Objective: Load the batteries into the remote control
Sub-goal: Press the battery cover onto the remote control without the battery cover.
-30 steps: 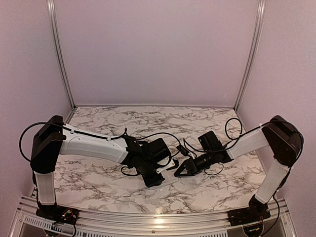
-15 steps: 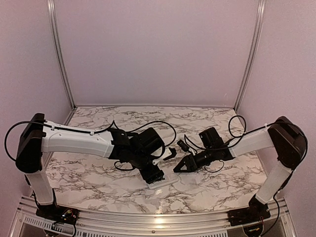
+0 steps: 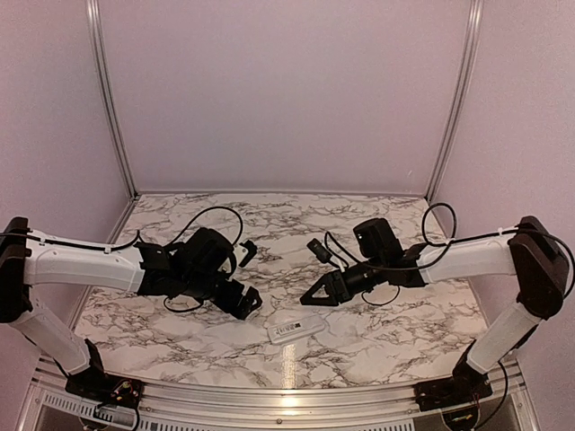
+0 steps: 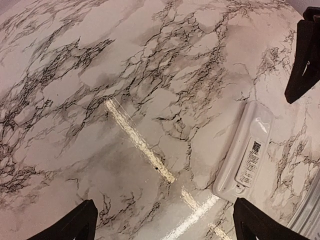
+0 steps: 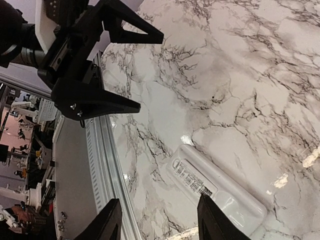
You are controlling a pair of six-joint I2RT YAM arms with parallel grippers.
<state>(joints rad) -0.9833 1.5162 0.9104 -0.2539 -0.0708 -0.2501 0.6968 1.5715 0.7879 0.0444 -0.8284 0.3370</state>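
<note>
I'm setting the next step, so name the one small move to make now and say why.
Likely further handling, so reach the right gripper down to the remote control. The remote control lies flat, label side up, its back apparently closed, and no batteries show in any view. The left gripper and right gripper are open, empty and apart from it.

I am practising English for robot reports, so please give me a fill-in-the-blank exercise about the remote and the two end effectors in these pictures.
1. The remote control lies flat on the table with its ___ side up, its label showing.
2. The left end effector and the right end effector are both ___, holding nothing.
3. No ___ are visible in any view.
Missing words: back; open; batteries.
</note>
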